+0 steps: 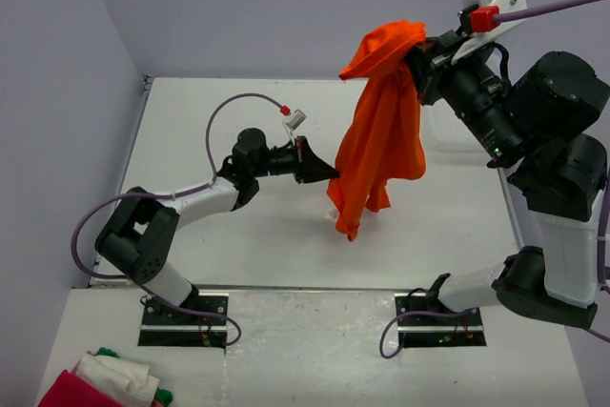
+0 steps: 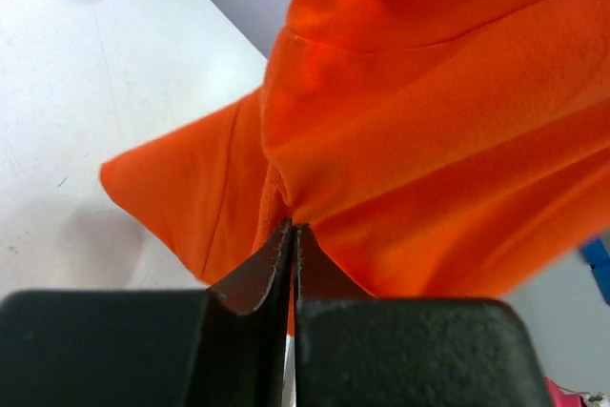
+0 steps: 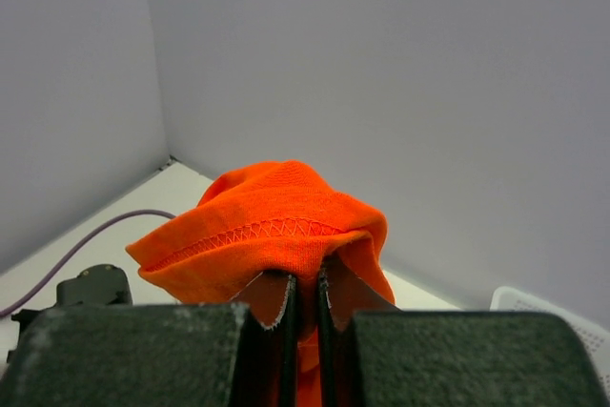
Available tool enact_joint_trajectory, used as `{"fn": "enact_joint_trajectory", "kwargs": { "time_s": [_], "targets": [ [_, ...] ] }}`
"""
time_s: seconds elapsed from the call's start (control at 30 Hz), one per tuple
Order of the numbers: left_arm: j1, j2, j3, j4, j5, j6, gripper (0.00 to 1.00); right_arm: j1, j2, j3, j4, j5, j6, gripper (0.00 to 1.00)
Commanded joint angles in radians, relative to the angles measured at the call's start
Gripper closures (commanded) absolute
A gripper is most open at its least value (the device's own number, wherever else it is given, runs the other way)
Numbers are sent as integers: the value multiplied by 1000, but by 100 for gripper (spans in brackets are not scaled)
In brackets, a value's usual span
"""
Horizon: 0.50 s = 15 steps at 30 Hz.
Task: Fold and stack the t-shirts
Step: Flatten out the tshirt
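- Orange t-shirt (image 1: 381, 131) hangs bunched in the air over the counter (image 1: 238, 235), toward the far right corner; its lowest tip reaches down near the middle, and I can't tell whether it touches the surface
- Right hand (image 1: 419, 56) is raised high, fingers pressed together on a stitched hem at the top of the shirt
- Left hand (image 1: 327, 172) sits low, fingers pinched shut on a fold at the shirt's left side, roughly halfway down
- Step, as I read it: lifting and opening the shirt before laying it flat; no fold made yet
- Next move calls for drawing the hands apart to spread the cloth, then lowering it flat; the left pinch looks shallow and may slip
- Red, white and green cloth pile (image 1: 105, 383) lies at the near left corner
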Motion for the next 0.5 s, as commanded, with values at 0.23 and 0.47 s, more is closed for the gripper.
{"fn": "enact_joint_trajectory", "kwargs": {
  "time_s": [0.23, 0.47],
  "targets": [
    [-2, -338, 50, -401, -231, 206, 100, 6, -6, -59, 66, 153, -62, 100],
    [-1, -640, 261, -909, -432, 408, 100, 6, -7, -102, 97, 239, -77, 100]
  ]
}}
